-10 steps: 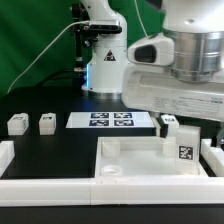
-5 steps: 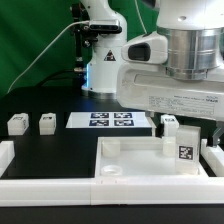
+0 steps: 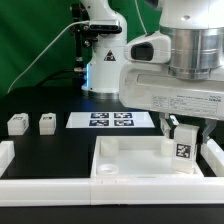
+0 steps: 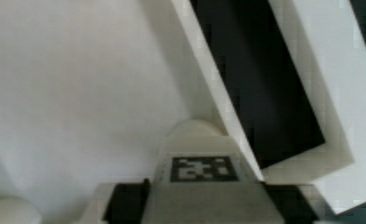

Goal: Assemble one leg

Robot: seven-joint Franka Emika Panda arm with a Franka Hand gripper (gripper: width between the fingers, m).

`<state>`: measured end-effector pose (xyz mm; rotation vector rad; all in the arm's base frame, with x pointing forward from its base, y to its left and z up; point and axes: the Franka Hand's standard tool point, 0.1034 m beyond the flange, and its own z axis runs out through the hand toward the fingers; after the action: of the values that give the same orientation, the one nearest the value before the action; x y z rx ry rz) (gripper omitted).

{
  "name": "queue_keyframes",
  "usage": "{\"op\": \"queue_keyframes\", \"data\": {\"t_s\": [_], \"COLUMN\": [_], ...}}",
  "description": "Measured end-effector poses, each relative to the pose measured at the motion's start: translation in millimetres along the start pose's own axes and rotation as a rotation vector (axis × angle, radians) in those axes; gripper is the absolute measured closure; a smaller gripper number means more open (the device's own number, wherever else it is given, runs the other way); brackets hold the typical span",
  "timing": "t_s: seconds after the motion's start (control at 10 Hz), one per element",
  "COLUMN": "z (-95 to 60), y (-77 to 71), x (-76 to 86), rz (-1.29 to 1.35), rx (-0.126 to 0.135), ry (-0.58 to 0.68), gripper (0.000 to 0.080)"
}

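Note:
The leg [image 3: 183, 150], a small white block with a black-and-white tag, stands upright at the exterior view's right end of the large white tabletop piece [image 3: 135, 160]. My gripper [image 3: 182, 138] has come down over it from above. In the wrist view the leg [image 4: 201, 165] sits between the two black pads [image 4: 130, 203], which press against its sides. The gripper [image 4: 206, 204] is shut on the leg. The tabletop's flat face [image 4: 73, 100] and raised rim [image 4: 212, 70] lie below it.
Two more small legs [image 3: 16, 124] [image 3: 46, 122] stand at the exterior view's left. The marker board [image 3: 110, 120] lies behind the tabletop. Another leg [image 3: 172, 126] is partly hidden behind the hand. White rails run along the front [image 3: 50, 190], left [image 3: 5, 153] and right [image 3: 213, 152].
The arm's hand has moved only a little, at the same height, over the tagged leg. The leg has shifted slightly left.

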<state>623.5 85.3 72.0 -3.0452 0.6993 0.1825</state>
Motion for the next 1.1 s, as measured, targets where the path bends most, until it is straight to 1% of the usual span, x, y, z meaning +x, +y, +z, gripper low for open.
{"op": "queue_keyframes", "data": {"t_s": [0.3,0.5,0.6,0.8,1.1], "z": [0.2,0.3,0.5,1.0,1.7], "y": [-0.4,-2.3,-2.8,-9.6,-23.0], "x": [-0.3,-1.6,-2.0,-6.0,-14.9], "rz": [0.055,0.254,0.292,0.486,0.854], "rx": [0.0,0.001,0.001,0.011,0.023], "ry": [0.0,-0.002,-0.002,-0.009,-0.032], "gripper": [0.0508,0.0508,0.0508,0.0508,0.0506]}}
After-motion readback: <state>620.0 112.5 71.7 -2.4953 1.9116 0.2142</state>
